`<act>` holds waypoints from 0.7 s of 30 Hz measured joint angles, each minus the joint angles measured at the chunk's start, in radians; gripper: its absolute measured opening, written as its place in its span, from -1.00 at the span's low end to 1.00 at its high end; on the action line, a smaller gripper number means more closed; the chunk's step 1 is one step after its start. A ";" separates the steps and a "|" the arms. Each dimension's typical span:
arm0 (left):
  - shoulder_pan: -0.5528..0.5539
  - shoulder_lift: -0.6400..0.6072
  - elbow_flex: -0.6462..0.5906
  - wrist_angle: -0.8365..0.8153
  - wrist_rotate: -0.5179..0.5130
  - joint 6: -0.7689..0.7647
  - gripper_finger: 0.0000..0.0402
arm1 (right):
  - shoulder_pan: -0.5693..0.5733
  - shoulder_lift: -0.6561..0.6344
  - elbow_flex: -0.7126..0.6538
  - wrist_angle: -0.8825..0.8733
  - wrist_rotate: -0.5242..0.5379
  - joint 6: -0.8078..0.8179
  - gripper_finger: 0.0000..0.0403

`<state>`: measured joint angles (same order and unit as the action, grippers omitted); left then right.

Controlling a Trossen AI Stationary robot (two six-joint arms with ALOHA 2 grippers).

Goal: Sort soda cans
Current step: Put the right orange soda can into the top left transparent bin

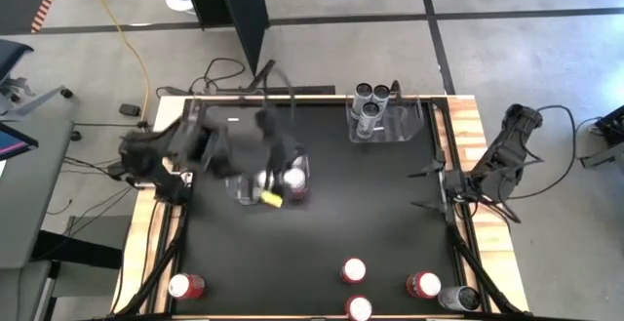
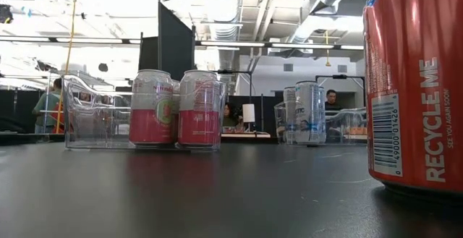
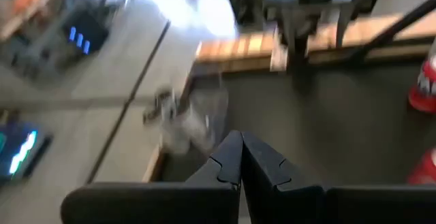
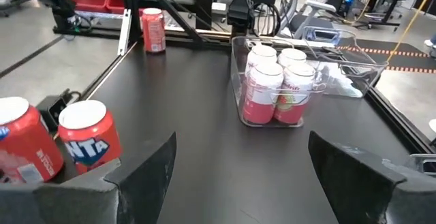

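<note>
Left gripper: shut and empty, held above the pink-and-white cans' bin at the table's left.
Right gripper: spread wide, nothing held, parked at the right edge.
Pink-and-white cans: grouped in the left bin.
Silver cans: grouped in the far bin, except one loose at the near right corner.
Red cans: loose along the near edge.
Risk: bin contents could be toppled if the closed fingers are swept low across them.
</note>
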<state>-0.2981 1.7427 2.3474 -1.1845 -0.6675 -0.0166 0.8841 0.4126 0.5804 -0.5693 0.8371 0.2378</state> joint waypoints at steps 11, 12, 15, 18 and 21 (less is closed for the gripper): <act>-0.219 0.134 -0.048 -0.250 -0.110 -0.531 -1.00 | 0.000 0.028 0.000 -0.015 -0.202 0.013 0.74; -0.225 0.156 -0.049 -0.250 -0.110 -0.548 -1.00 | 0.000 0.044 0.000 -0.014 -0.228 0.016 0.74; -0.236 0.227 -0.050 -0.237 -0.110 -0.592 -1.00 | 0.000 0.107 0.000 0.002 -0.286 0.015 0.74; -0.247 0.288 -0.050 -0.203 -0.109 -0.614 -1.00 | -0.002 0.176 0.000 0.033 -0.361 0.000 0.74; -0.254 0.336 -0.050 -0.193 -0.110 -0.651 -1.00 | -0.009 0.242 0.005 0.084 -0.395 -0.004 0.74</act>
<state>-0.5520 2.0784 2.2971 -1.3773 -0.7773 -0.6675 0.8747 0.6545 0.5859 -0.4853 0.4421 0.2338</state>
